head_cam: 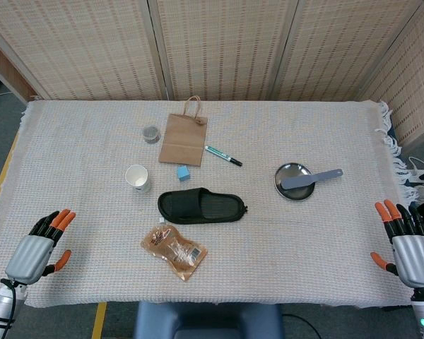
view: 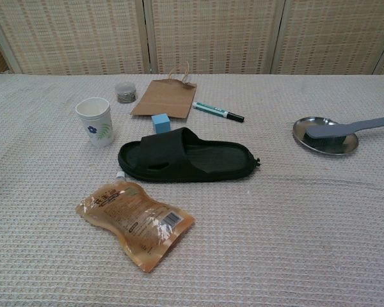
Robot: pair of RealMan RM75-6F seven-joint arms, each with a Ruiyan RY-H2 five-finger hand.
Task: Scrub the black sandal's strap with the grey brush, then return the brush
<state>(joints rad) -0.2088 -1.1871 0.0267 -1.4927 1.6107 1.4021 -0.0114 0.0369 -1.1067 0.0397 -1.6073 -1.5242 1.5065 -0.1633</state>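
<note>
- The black sandal [view: 185, 157] lies mid-table, strap toward my left.
- The grey brush [view: 349, 128] rests across a metal dish [view: 307, 137], well right.
- Snack pouch [view: 137, 222], blue block [view: 160, 122] and paper cup [view: 95, 121] surround the sandal; pouch print unreadable.
- My left hand [head_cam: 39, 247] and right hand [head_cam: 408, 244] hold nothing, fingers spread.

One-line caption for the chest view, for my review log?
Black sandal lies mid-table; grey brush rests untouched on a metal dish to its right.

No text, brand or number can be read in either view. The snack pouch [view: 136, 224] carries printed lettering and a white barcode label, both too small to make out. The paper cup [view: 95, 121] bears only a blue-and-green leaf motif; printing on the marker pen [view: 217, 112] is illegible.
</note>
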